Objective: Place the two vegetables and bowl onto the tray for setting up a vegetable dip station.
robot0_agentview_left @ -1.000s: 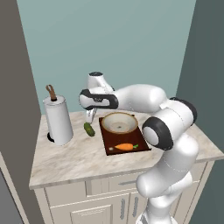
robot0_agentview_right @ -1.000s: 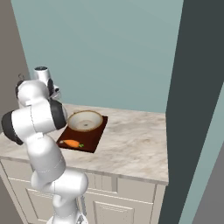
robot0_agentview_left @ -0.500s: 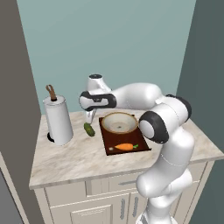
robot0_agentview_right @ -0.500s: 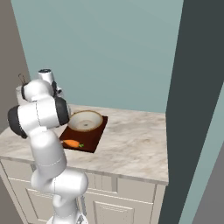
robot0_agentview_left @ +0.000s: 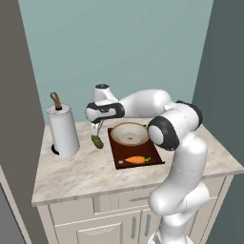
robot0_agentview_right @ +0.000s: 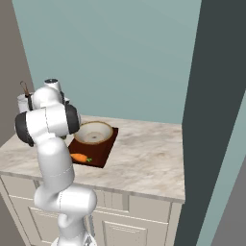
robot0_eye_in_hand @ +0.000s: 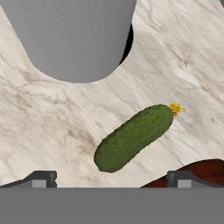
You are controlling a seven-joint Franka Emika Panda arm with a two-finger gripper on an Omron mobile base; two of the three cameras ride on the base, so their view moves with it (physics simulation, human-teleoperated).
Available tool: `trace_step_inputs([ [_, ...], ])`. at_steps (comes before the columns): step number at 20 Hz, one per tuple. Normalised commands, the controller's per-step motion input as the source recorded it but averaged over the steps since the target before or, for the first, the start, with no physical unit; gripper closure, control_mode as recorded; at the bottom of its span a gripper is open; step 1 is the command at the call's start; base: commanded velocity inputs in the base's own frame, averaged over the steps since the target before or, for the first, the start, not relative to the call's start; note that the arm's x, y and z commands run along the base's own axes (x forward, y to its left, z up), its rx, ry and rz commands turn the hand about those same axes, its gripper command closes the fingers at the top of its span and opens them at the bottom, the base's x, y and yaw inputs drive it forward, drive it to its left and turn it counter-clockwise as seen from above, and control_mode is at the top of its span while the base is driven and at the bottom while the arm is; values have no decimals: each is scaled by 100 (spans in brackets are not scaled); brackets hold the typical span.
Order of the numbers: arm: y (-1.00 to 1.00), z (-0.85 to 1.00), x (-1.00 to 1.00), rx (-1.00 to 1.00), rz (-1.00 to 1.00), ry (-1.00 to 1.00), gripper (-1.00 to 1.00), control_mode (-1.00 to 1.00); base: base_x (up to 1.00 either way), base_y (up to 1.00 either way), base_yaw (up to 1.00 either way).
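One vegetable remains off the tray [robot0_agentview_left: 138, 155] — the cucumber [robot0_eye_in_hand: 133, 137], lying on the bare table [robot0_agentview_left: 86, 171] just beside the tray's left edge. Likely light, firm and smooth-skinned; take it across its middle. The tool [robot0_eye_in_hand: 111, 178] hangs above it — spread wide, holding nothing.

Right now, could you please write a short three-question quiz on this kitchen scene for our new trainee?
1. True or false: the cucumber already lies on the tray.
2. Which things sit on the tray? A) bowl and carrot; B) carrot alone; C) the paper towel roll.
3. Fill in: the gripper hangs above the cucumber with its jaws ____.

Key: 1 false, it lies on the marble counter beside the tray; 2 A; 3 open.
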Motion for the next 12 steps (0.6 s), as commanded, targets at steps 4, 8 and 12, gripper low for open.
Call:
trace_step_inputs([
  [4,8,-17,16,0,-5,0,-100,-100,0,0,0],
  [8,4,-13,12,0,-7,0,-100,-100,0,0,0],
  [12,1,-13,11,0,-6,0,-100,-100,0,0,0],
])
